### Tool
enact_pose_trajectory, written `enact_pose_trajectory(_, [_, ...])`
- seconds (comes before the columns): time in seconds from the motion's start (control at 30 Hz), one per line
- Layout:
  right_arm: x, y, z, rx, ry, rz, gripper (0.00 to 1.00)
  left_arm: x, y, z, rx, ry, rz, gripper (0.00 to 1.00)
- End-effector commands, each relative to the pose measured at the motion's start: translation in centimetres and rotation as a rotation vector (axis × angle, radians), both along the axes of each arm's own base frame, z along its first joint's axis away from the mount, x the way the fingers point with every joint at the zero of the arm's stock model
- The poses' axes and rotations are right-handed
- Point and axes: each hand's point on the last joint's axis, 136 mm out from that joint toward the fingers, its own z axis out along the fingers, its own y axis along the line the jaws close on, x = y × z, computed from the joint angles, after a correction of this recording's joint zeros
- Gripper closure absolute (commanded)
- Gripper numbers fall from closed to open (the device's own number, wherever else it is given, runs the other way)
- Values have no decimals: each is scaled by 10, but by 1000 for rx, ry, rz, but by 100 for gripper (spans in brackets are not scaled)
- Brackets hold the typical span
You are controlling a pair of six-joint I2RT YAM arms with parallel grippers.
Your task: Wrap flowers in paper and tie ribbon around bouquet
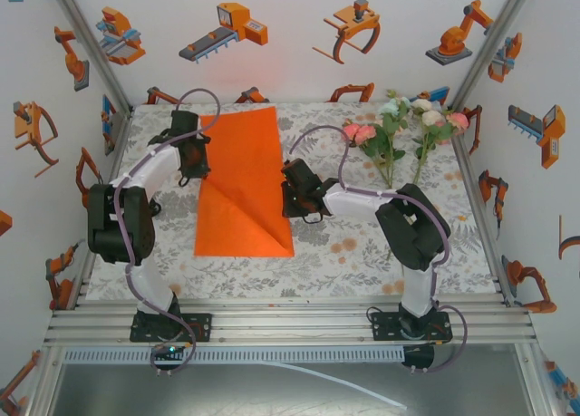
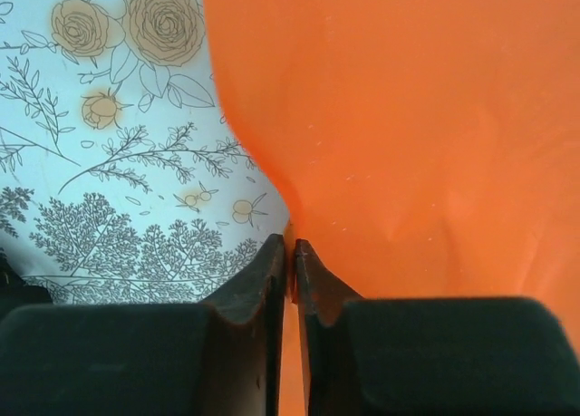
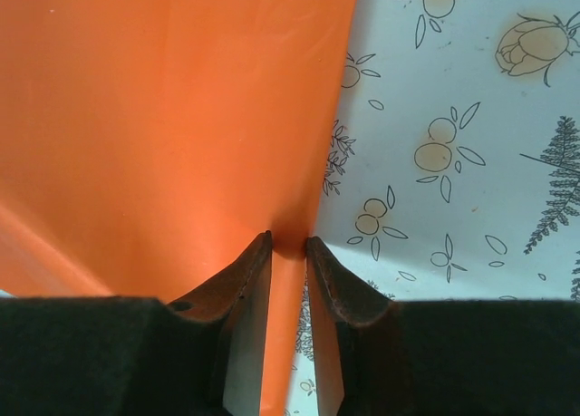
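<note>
- One sheet of paper (image 1: 240, 189) is partly lifted off the worktop (image 1: 362, 244), left of centre. It is bright orange, with a diagonal crease running across it.
- Two arms reach in, one to each long edge of the sheet.
- The left gripper (image 1: 192, 167) sits at the paper's left edge. In the left wrist view the left gripper (image 2: 292, 253) is closing on that edge, its fingertips still slightly apart with only the thin orange sheet (image 2: 408, 117) between them.
- The right gripper (image 1: 294, 198) sits at the paper's right edge. In the right wrist view the right gripper (image 3: 290, 246) is released: its two fingertips stand a little apart, straddling the edge of the paper (image 3: 163, 117) without pinching it.
- The flowers (image 1: 390, 130) lie at the far right of the worktop, well apart from the paper. There are two sprays side by side, blooms toward the back wall and stems pointing toward the arms.
- Pink blooms show at the outer sides of the pair, with white and pale green ones between.
</note>
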Motion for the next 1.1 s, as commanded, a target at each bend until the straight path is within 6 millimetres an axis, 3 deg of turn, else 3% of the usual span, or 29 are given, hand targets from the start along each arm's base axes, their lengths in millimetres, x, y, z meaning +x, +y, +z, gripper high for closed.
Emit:
enact_pose_trajectory(0.0, [4,-4,41,9,-127,55,62,-9,-9,35,-15,-38,27,100])
enact_pose_trajectory(0.13, [-18,-11,110,33,-367,220,39,-17,-17,67,-82,-102,169,100])
enact_pose_trajectory(0.23, [-56,-4,147,24,-556,402,29,-27,-19,82,-88,-111,313,100])
enact_pose_trajectory(0.33, [-101,22,166,82,-694,561,25,-43,-23,91,-99,-105,490,100])
enact_pose_trajectory(0.43, [-111,48,179,175,-704,489,21,-59,-31,94,-131,-46,614,100])
enact_pose_trajectory(0.57, [-97,77,169,269,-541,319,19,-70,-49,87,-197,7,678,100])
enact_pose_trajectory(0.73, [-106,119,141,269,-515,348,10,-74,-51,80,-207,12,725,100])
enact_pose_trajectory(0.83, [-102,121,124,234,-491,266,9,-75,-42,78,-172,-4,765,100])
enact_pose_trajectory(0.93, [-98,121,104,148,-502,167,16,-77,-41,73,-174,2,792,100])
enact_pose_trajectory(1.07, [-86,120,78,31,-485,35,17,-82,-43,63,-194,35,825,100])
